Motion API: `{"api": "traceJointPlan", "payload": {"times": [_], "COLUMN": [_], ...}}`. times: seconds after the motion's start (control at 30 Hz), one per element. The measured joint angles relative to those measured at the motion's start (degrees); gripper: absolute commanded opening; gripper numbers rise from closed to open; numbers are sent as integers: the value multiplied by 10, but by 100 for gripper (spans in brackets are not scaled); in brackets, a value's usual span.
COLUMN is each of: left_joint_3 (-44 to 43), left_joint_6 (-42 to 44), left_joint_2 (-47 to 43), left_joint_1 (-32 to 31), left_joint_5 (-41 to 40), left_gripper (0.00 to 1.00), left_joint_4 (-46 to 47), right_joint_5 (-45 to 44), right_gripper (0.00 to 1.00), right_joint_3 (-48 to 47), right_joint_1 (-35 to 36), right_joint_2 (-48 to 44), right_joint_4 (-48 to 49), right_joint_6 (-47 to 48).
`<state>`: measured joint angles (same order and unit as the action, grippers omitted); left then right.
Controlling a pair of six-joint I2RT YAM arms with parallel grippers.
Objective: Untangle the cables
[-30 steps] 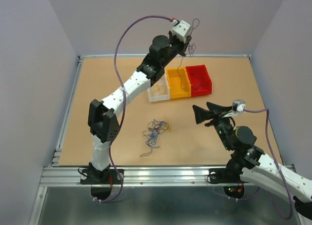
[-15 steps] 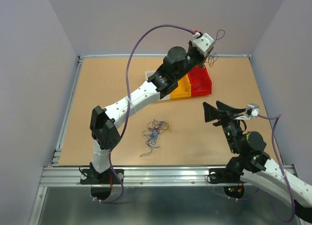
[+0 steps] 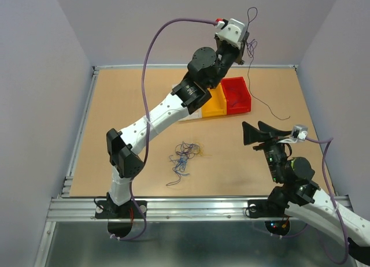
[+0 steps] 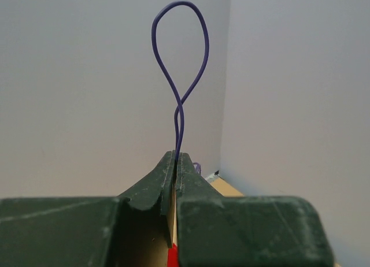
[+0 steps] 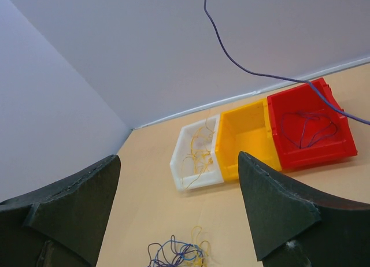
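Since half a second ago the left arm (image 3: 167,108) has lifted its wrist higher and a touch to the left, and the wire it carries now trails out much longer than it did. The left gripper (image 4: 176,162) is up near the back wall (image 3: 173,24), above the far edge of the table (image 3: 127,105), its fingers pressed together on a purple cable (image 4: 179,59). From the wrist view the cable rises out of the pinch, crosses itself once and forms a tall narrow loop. From above, its other part drops from the gripper, slants down past the red bin (image 3: 237,96) and ends to the right of that bin; whether the tip lies on the table or hangs just over it I can't quite make out from here.

Low at the near right, the right gripper (image 3: 257,132) points toward the bins with its fingers spread wide apart and nothing between them.

Three bins sit side by side at the back: white bin (image 5: 180,163) with yellow wires (image 5: 199,157) in it, yellow bin (image 5: 245,154) in the middle, and the red one with curled purple wires (image 5: 306,128) inside.

Well apart from both grippers, the tangle of cables (image 3: 184,156) in blue, purple and yellow lies on the table in front of the bins
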<state>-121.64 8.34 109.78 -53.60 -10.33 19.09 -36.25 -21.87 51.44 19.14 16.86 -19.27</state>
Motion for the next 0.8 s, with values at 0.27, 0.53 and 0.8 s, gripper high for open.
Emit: {"api": "traceJointPlan", "payload": {"times": [0.27,0.53,0.8], "left_joint_3": [-8,-21,-21], "left_joint_6": [21,-11,-29], "left_joint_2": [55,197,271], "left_joint_1": [24,119,179], "left_joint_5": [-19,20,61], "left_gripper": [0,0,0], "left_joint_4": [63,88,64], "right_joint_5": [-16,-39,-49], "right_gripper": [87,87,87], "right_joint_3": [4,14,14], "right_joint_1": [0,0,0], "right_joint_2": [-32,-53,-33], "right_joint_4": [-1,0,0], "right_joint_6": [1,9,15]}}
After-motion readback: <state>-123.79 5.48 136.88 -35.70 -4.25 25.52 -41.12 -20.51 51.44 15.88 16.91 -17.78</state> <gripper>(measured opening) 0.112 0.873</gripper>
